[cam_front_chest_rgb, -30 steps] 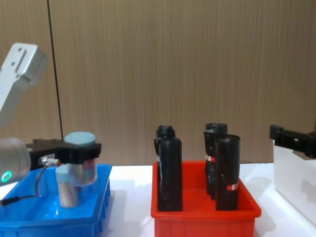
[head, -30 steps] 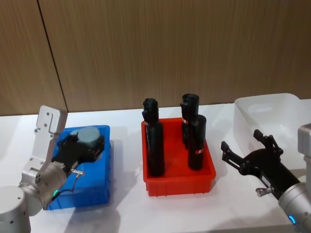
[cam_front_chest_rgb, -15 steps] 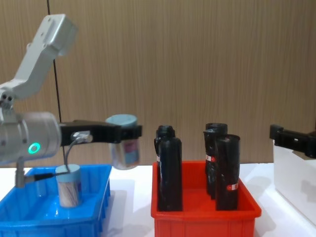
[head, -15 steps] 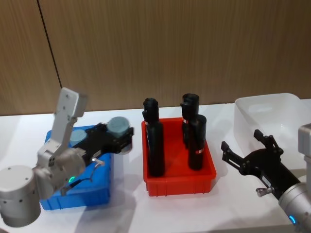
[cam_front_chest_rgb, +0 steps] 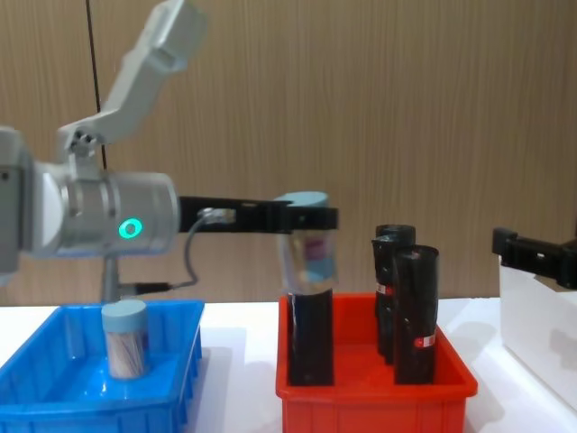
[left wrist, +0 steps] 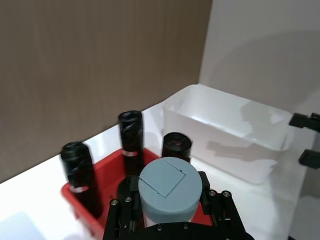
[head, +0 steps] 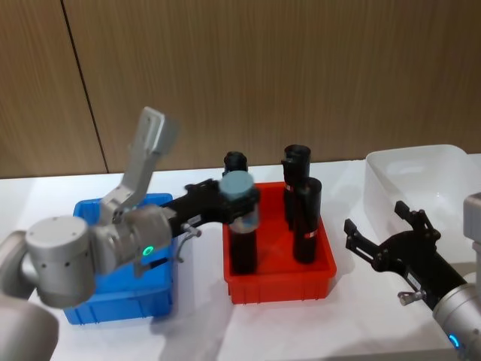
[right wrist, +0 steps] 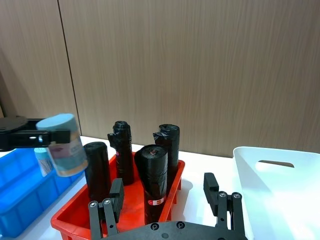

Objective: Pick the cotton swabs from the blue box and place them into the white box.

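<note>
Red bin (head: 278,292) w/ maybe 4 upright blk bottles (head: 304,226)

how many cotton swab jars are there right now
2. One cotton swab jar is held in the left gripper, in the air above the red bin. The other jar stands upright in the blue box; more could be hidden behind its wall.

No legible text, labels on cotton swabs (cam_front_chest_rgb: 307,254) and black bottles (cam_front_chest_rgb: 415,316) (unreadable)

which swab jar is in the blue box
The jar standing upright in the blue box; the other jar hangs in the left gripper above the red bin.
</note>
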